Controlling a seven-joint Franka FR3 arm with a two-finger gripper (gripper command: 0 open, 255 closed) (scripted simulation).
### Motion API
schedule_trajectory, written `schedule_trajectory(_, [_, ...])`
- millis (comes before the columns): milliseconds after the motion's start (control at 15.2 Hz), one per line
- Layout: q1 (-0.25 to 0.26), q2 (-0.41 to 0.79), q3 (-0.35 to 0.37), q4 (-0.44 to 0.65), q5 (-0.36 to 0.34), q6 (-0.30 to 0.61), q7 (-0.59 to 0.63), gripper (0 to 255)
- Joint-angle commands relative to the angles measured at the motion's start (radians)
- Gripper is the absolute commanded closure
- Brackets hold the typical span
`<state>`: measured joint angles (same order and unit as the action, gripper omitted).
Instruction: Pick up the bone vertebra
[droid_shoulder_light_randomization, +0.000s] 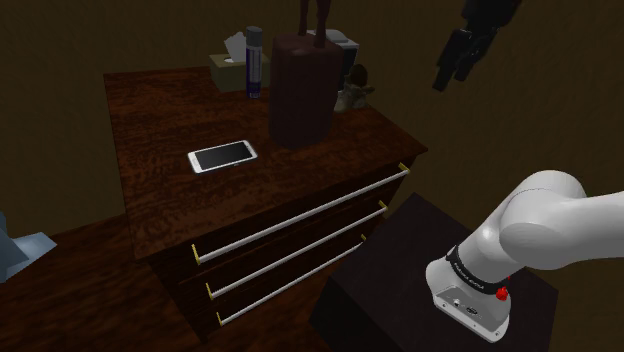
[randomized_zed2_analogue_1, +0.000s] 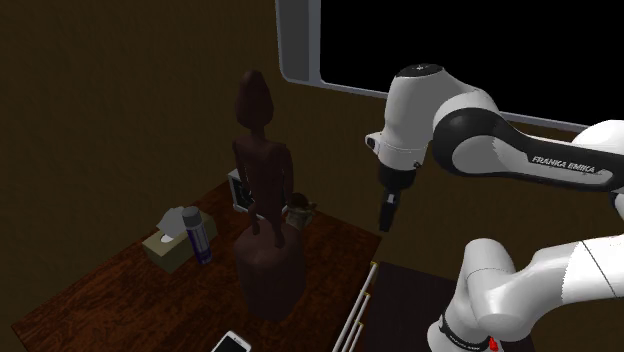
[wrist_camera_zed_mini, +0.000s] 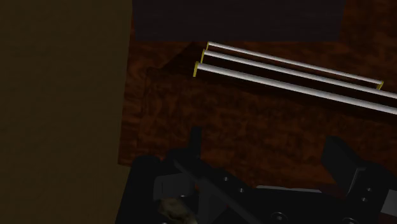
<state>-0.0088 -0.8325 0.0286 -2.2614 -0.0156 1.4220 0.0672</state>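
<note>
Currently the gripper (droid_shoulder_light_randomization: 450, 75) is high and open, with the vertebra (droid_shoulder_light_randomization: 351, 95) untouched on the dresser (droid_shoulder_light_randomization: 150, 120).
Shoulder view, left to right: the phone (droid_shoulder_light_randomization: 222, 155) lies flat, then the tissue box (droid_shoulder_light_randomization: 226, 68), the can (droid_shoulder_light_randomization: 254, 60) and the dark statue (droid_shoulder_light_randomization: 300, 95). The vertebra sits just beside the statue's base, near the dresser's back edge. The gripper hangs well apart from it, up at the right. In the wrist view the fingers (wrist_camera_zed_mini: 337, 156) stand apart with nothing between them. The vertebra is small, pale and knobbly. It's probably light, stiff and a bit brittle, and its uneven shape could twist in the grip. Best to pinch across the solid body, not the thin spurs. The statue crowds one side, so come in from the open side.
</note>
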Motion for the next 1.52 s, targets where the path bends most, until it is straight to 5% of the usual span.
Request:
schedule_trajectory(0, [0.000,0.000,0.000,0.000,0.000,0.000,0.000,0])
schedule_trajectory(726, [-0.028,0.372,-0.072,0.159,-0.068,0.213,-0.085,0])
schedule_trajectory(1452, [-0.054,0.782,-0.127,0.480,-0.081,0.306,-0.166,0])
